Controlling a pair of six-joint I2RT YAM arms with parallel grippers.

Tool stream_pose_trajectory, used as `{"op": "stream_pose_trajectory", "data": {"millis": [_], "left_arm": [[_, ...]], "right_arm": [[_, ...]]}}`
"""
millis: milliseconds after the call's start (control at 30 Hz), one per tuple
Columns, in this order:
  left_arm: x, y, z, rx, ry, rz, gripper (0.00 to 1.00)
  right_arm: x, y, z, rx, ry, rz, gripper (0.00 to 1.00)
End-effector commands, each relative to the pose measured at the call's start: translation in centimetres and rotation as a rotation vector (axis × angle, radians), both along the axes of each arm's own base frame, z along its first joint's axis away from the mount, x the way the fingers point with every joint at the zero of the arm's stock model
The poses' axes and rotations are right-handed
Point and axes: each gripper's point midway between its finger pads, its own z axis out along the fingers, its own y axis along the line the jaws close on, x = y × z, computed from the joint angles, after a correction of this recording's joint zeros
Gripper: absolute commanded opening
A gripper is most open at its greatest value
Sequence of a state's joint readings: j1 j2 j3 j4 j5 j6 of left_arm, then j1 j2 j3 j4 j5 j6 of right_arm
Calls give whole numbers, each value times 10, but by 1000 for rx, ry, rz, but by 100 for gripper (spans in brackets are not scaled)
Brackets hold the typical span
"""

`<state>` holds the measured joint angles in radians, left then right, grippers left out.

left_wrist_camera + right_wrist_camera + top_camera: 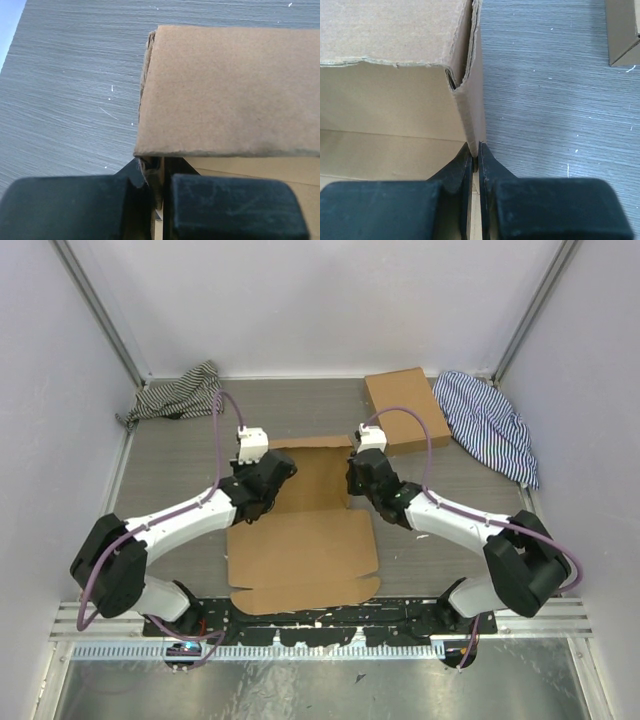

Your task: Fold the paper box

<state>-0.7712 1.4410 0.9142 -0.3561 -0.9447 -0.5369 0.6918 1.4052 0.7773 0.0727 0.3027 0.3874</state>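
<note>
The paper box (305,540) is brown die-cut cardboard lying at the table's middle, its near panel flat and its far part raised into walls. My left gripper (262,480) is shut on the box's left side wall (159,172), with the folded far panel (230,90) just ahead of it. My right gripper (362,476) is shut on the box's right side wall (474,120), which stands upright beside the far wall (395,30). The fingertips of both grippers are hidden in the top view.
A smaller, squarer brown cardboard box (405,410) lies at the back right; its corner shows in the right wrist view (622,30). A blue striped cloth (492,420) lies at the far right and a dark striped cloth (180,392) at the back left. White walls enclose the table.
</note>
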Motion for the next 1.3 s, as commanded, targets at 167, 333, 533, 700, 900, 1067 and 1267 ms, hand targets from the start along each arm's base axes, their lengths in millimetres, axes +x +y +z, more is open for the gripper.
{"op": "stream_pose_trajectory", "data": {"millis": [167,333,533,700,900,1067,1267], "left_arm": [[-15,0,-1,-51,25,-59,34],[-23,-2,1,-102,26,-96,41],[-38,7,6,-129,37,-100,44],[-53,16,17,-178,27,-110,44],[-66,20,46,-280,-33,-140,45],[-72,18,65,-325,-69,-190,46],[-77,17,70,-318,-44,-229,47]], "right_arm": [[14,16,22,60,-25,-28,1],[17,14,20,58,-15,-59,1],[23,13,18,46,-15,-86,1],[24,14,18,35,6,-91,1],[24,19,22,35,35,-79,1],[21,21,21,35,53,-67,1],[17,21,13,26,81,-58,1]]}}
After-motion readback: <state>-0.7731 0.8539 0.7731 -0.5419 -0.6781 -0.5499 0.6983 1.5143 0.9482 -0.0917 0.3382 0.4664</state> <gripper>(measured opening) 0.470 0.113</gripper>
